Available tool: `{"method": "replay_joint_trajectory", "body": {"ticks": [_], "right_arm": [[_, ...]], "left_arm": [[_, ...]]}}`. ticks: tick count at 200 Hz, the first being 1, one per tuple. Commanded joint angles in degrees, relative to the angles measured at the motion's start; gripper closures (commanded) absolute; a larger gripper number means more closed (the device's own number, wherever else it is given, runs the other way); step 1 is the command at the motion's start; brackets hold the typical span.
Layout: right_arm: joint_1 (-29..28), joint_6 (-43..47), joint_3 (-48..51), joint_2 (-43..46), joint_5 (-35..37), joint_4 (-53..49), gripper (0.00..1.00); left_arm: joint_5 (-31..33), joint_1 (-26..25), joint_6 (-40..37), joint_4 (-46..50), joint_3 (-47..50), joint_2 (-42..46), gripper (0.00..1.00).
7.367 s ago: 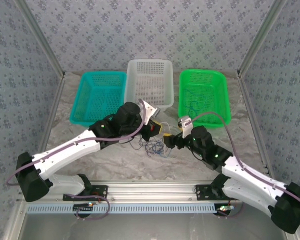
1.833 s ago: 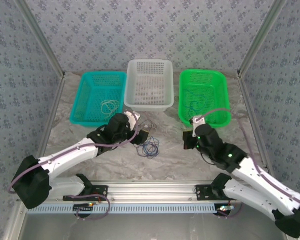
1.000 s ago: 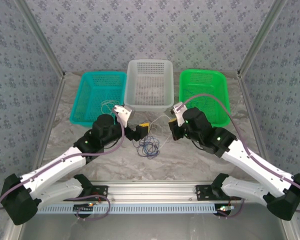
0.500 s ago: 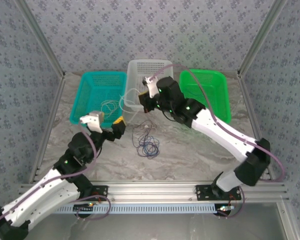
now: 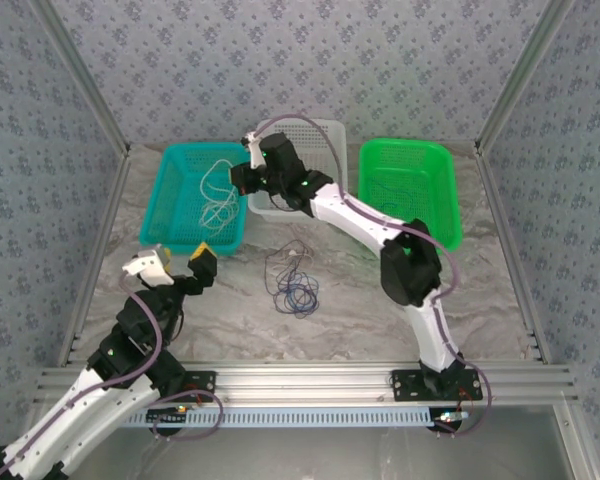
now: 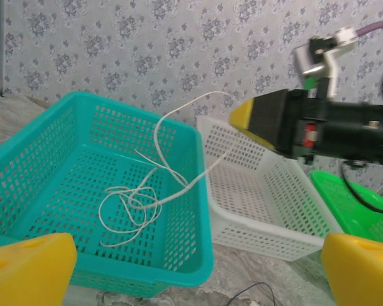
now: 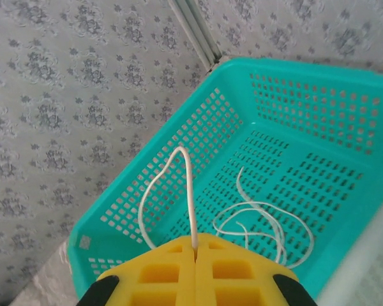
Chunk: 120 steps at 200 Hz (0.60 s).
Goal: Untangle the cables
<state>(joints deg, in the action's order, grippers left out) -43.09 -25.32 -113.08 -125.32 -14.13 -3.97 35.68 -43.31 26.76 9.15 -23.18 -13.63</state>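
Note:
A whitish cable (image 7: 187, 185) rises in a loop out of the teal basket (image 7: 147, 191), and my right gripper (image 7: 196, 245) is shut on its upper end. The rest of that whitish cable (image 5: 216, 196) lies coiled on the teal basket's (image 5: 170, 190) floor, with my right gripper (image 5: 237, 183) above the basket's right rim. Dark purple-blue and blackish cables (image 5: 295, 285) lie looped on the table. My left gripper (image 5: 175, 262) is open and empty at the near left. In the left wrist view the left gripper (image 6: 191, 280) faces the whitish cable (image 6: 134, 204).
A white basket (image 5: 325, 135) stands in the middle at the back and a green basket (image 5: 420, 160) to its right. The right arm stretches across the white basket. The enclosure walls and metal posts close in the table's sides.
My right arm has swung left from the white basket to the teal basket, carrying the whitish cable's end. My left arm has drawn back toward the near left, now open.

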Motion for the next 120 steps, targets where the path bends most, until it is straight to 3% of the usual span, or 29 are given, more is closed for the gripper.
{"method": "replay_joint_trajectory", "body": {"ticks": [1, 11, 40, 58, 94, 120], "right_arm": [[0.09, -7.26, -6.38, -5.37, -3.96, 4.49, 1.0], [-0.3, -7.85, -8.79, -7.77, -4.08, 3.76, 0.99], [-0.69, -7.04, -12.83, -11.69, -5.17, -0.66, 0.44], [-0.59, -5.82, -10.93, -9.64, -5.03, -0.5, 0.26], [-1.12, -0.43, -3.56, 0.04, -6.78, 0.24, 0.18], [-1.87, 5.77, 2.93, 8.86, -5.91, -11.34, 0.18]], "left_arm": [[1.39, 0.5, 1.31, 1.42, 0.02, 0.38, 0.01], [1.43, 0.74, 1.69, 1.42, 0.06, 0.33, 0.02], [0.49, 1.21, 2.15, 2.15, -0.17, 0.18, 0.01], [-0.16, 1.41, 1.81, 2.96, -0.67, -0.06, 0.01], [-1.68, 1.73, 1.49, 2.48, -0.91, -2.3, 0.01], [-3.58, 1.91, 1.21, 0.85, -1.29, -4.87, 0.01]]}}
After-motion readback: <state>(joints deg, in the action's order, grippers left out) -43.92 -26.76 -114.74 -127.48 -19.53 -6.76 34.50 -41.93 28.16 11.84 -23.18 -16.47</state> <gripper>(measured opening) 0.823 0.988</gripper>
